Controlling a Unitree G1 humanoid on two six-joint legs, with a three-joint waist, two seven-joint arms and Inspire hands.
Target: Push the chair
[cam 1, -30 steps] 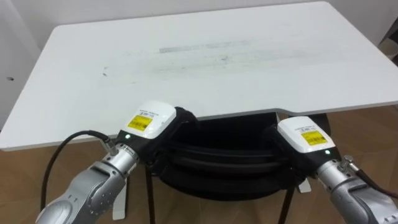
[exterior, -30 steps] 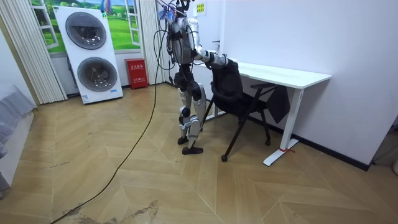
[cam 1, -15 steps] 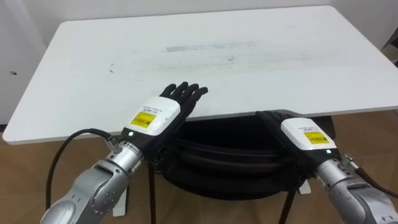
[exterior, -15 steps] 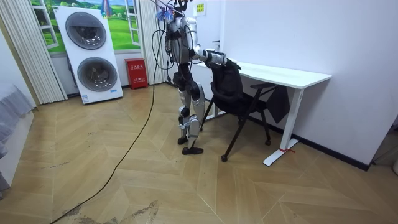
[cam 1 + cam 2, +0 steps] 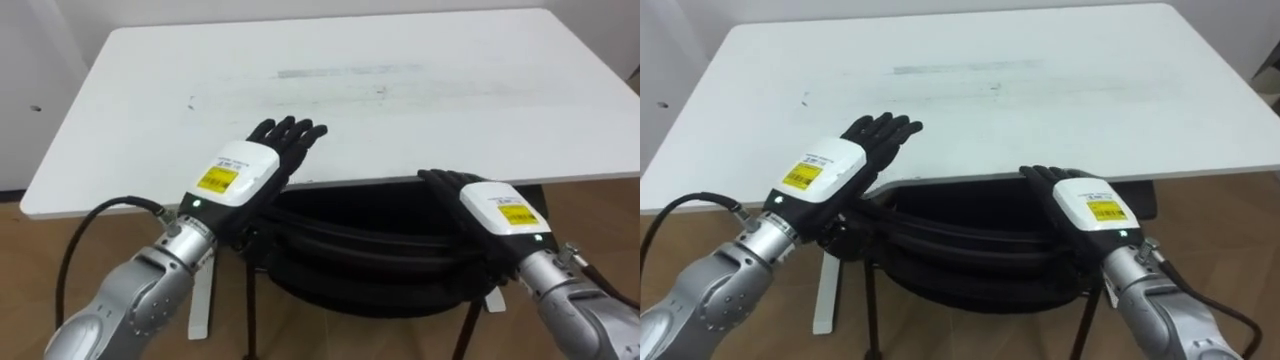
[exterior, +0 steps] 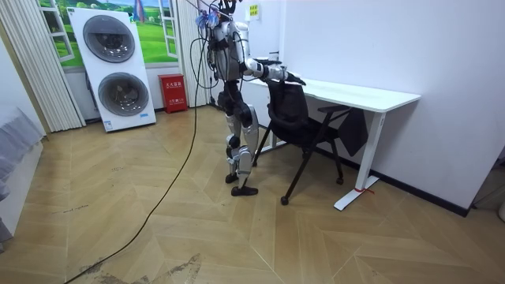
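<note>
status: chair [image 5: 370,250] sits dead ahead and just below my hands. its back is up against the near edge of the table [image 5: 350,60], seat under the top. the back's long axis runs left-right, parallel to that near edge, so any push goes straight forward toward the far edge.

left robot hand [image 5: 235,175]: fingers [image 5: 290,132] straight, holding nothing. it hangs above the chair back with fingertips out over the table's near edge, not on the chair.

right robot hand [image 5: 495,210]: fingers stretched out, not wrapped, lying over the top of the back near its right end. looks like contact, can't swear to it. that's the hand nearer the chair.

judgement: chair looks about as far in as the back allows, so little push is left. if more is wanted, the left has to come down onto the top first.

eye views give finger state and how the back meets the near edge. room view gives what they hide: chair legs on the floor [image 6: 237,229], seat partly under the table, me standing right behind it with arms out to its top.
</note>
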